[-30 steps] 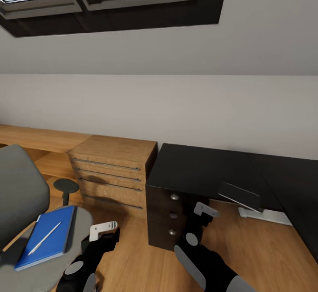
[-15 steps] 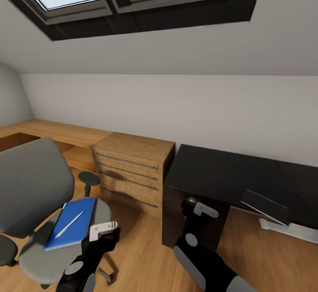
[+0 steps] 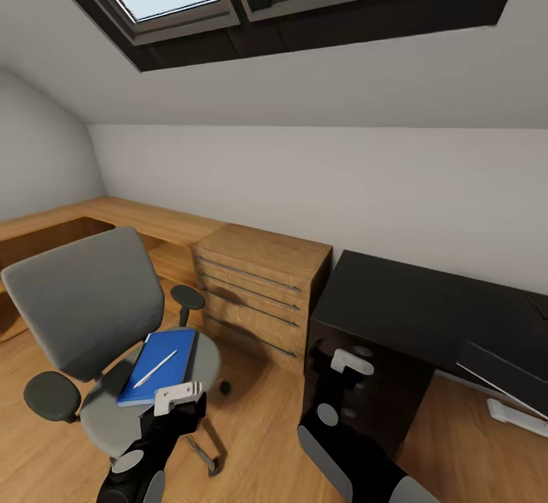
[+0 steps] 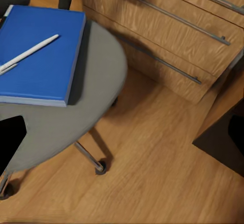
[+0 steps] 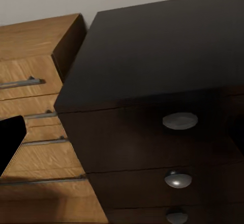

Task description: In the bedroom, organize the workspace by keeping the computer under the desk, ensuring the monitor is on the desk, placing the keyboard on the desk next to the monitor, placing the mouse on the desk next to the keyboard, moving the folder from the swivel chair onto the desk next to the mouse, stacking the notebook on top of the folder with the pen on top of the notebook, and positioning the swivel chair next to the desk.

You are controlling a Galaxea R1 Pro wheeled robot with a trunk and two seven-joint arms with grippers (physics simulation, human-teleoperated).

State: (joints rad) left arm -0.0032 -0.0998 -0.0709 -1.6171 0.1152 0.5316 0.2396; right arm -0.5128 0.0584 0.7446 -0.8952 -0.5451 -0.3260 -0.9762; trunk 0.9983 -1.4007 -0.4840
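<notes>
Pen (image 3: 155,368) lies on folder (image 3: 158,367) on swivel chair (image 3: 99,320) beside desk (image 3: 426,313).

A grey upholstered swivel chair (image 3: 91,313) with round black armrests stands at the near left on the wooden floor, apart from the bench. A flat bright blue folder (image 3: 158,367) lies on its seat, and a thin white pen (image 3: 155,368) rests slantwise on the folder. To the right stands the glossy black bench (image 3: 426,309), its dark drawer unit (image 5: 152,168) showing silver knobs.

No text, label, brand, number or sign can be read on anything in these views.
</notes>
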